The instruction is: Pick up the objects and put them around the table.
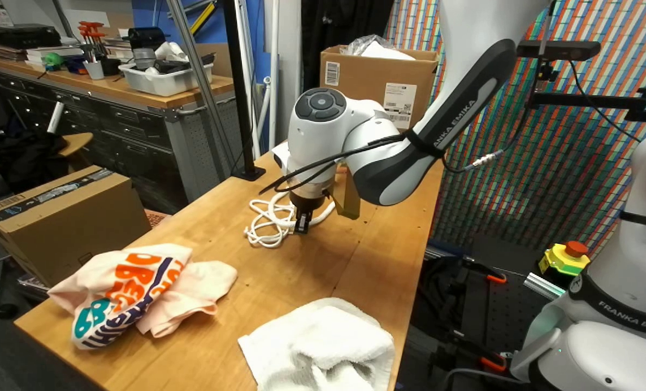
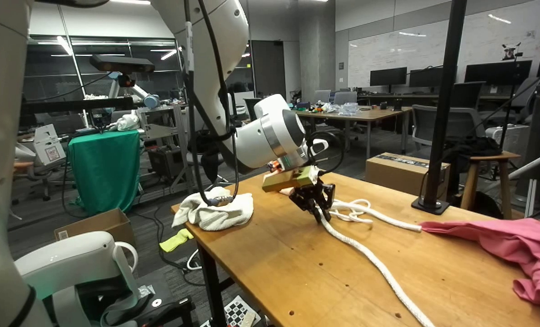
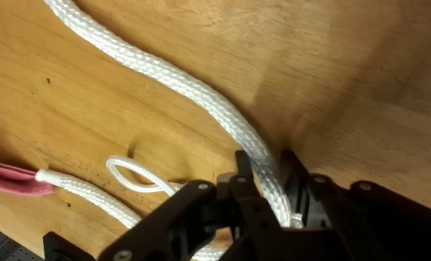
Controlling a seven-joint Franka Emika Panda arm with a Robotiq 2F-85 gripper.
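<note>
Black band (image 1: pixel 621 313): FRANKA EMIKA in pale capitals, wrapped low round the white arm (image 1: pixel 480 27).
Forearm lettering (image 1: pixel 456 124): ANKA EMIKA is legible, its start covered by a dark strap (image 1: pixel 425 145).
Tall box (image 1: pixel 363 89): brown cardboard behind the arm in an exterior view, with a barcode sticker (image 1: pixel 332 73) and a white printed label (image 1: pixel 400 104); the print is too small to read.
Low box (image 1: pixel 84 222): dark printed tape (image 1: pixel 49 195) along its top, wording illegible.
Lettered cloth (image 1: pixel 133 288): pale peach, crumpled near the edge of the wooden worktop (image 1: pixel 301 282), with big orange, teal and navy characters; the folds leave no whole word readable.
White rope (image 3: pixel 179 81): thick and braided, with a glossy weave; it curves across the worktop and runs in between the fingers (image 3: pixel 243 161) of the pincer (image 3: pixel 265 156).
Pincer opening: narrow, one finger on each side of the rope; whether it grips firmly I cannot tell.
Rope end (image 3: pixel 47 176): meets the tip of the pink cloth (image 3: pixel 12 179), which lies in loose folds on the worktop.
Thin cord (image 3: pixel 143 171): white, looped beside the thick rope.
White towel (image 2: pixel 233 218): bunched at the worktop's edge, seen in both exterior views.
</note>
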